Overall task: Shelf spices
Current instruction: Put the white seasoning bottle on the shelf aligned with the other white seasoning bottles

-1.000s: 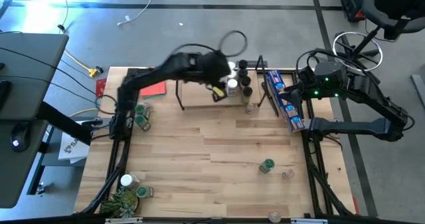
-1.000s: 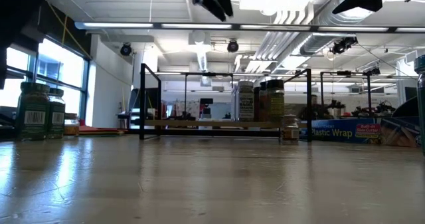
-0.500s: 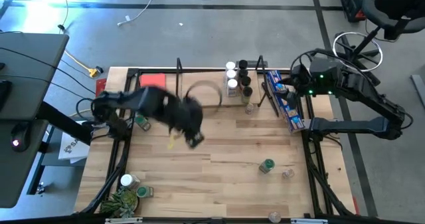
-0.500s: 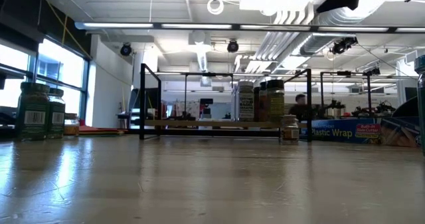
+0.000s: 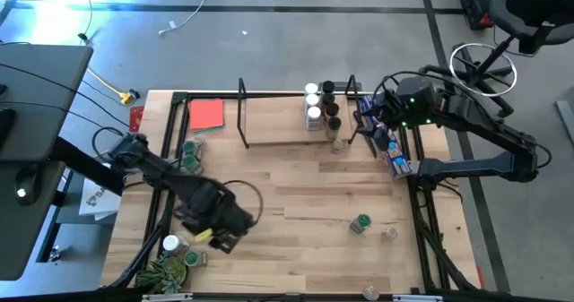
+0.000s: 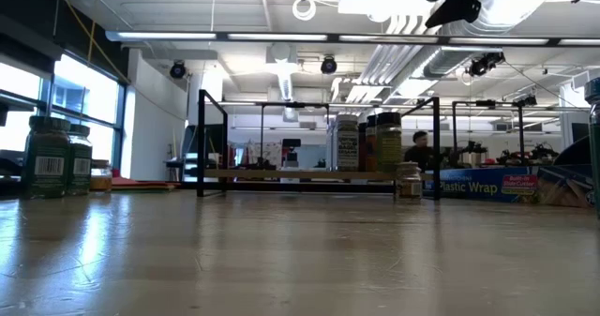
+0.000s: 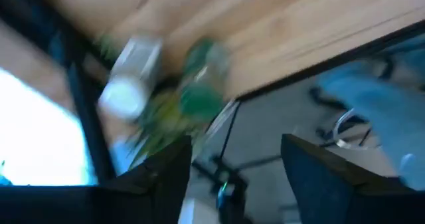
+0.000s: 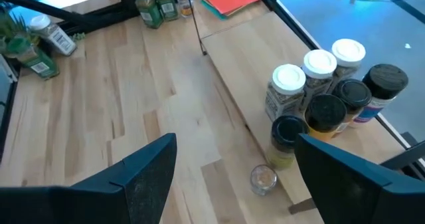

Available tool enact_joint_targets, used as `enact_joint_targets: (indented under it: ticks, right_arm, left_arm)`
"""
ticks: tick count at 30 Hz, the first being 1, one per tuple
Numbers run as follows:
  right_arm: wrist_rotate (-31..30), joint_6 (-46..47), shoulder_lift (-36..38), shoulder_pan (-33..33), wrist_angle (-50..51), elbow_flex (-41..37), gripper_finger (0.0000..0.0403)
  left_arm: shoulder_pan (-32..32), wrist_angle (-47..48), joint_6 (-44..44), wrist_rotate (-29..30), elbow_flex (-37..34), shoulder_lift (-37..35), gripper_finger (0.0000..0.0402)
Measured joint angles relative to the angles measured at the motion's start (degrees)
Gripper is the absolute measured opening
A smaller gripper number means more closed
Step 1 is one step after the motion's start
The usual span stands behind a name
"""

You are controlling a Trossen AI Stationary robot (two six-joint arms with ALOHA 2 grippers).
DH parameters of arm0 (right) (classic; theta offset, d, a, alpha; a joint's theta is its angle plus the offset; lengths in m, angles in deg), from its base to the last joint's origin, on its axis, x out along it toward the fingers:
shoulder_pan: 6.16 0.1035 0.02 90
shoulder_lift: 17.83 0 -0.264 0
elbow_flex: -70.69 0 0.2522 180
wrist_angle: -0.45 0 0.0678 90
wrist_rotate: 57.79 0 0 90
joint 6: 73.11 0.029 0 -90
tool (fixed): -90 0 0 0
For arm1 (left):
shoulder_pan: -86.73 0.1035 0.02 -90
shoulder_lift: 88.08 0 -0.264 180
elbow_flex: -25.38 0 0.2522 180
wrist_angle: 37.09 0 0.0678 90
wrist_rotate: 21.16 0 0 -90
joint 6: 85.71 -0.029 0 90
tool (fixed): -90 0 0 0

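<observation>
Hovering low by the table's near-left corner, the left gripper [image 5: 218,238] was half open and empty, over two lying jars [image 7: 199,84]. The right gripper [image 8: 232,177], spread wider with nothing held, hung above the shelf [image 5: 278,127], where seven jars [image 5: 321,106] stood clustered at its right end

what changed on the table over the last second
The left gripper swung empty from above the shelf to the table's near left corner, by the white-lidded jar. The right gripper edged toward the shelf. Jars on the shelf stayed put.
</observation>
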Motion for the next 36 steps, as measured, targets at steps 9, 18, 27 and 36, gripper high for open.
enact_joint_targets:
  ticks: [9, 18, 27, 36]
  right_arm:
    - [0.07, 0.29, 0.04, -0.01, -0.19, 0.0, 0.03]
    - [0.12, 2.72, 0.06, 0.01, -0.18, 0.0, 0.03]
    - [0.11, 4.28, 0.08, -0.01, -0.38, 0.0, 0.03]
    - [0.09, 5.35, 0.08, -0.01, -0.38, 0.0, 0.03]
  left_arm:
    - [-3.76, -0.79, 8.89, -6.08, -16.9, -12.23, 0.0279]
    - [-5.53, -13.38, 8.45, -8.59, -29.58, -16.99, 0.0278]
    - [-6.65, -19.18, 6.64, -13.01, -37.97, -16.77, 0.0277]
    - [-6.65, -24.52, 7.25, -15.05, -44.45, -16.77, 0.0277]
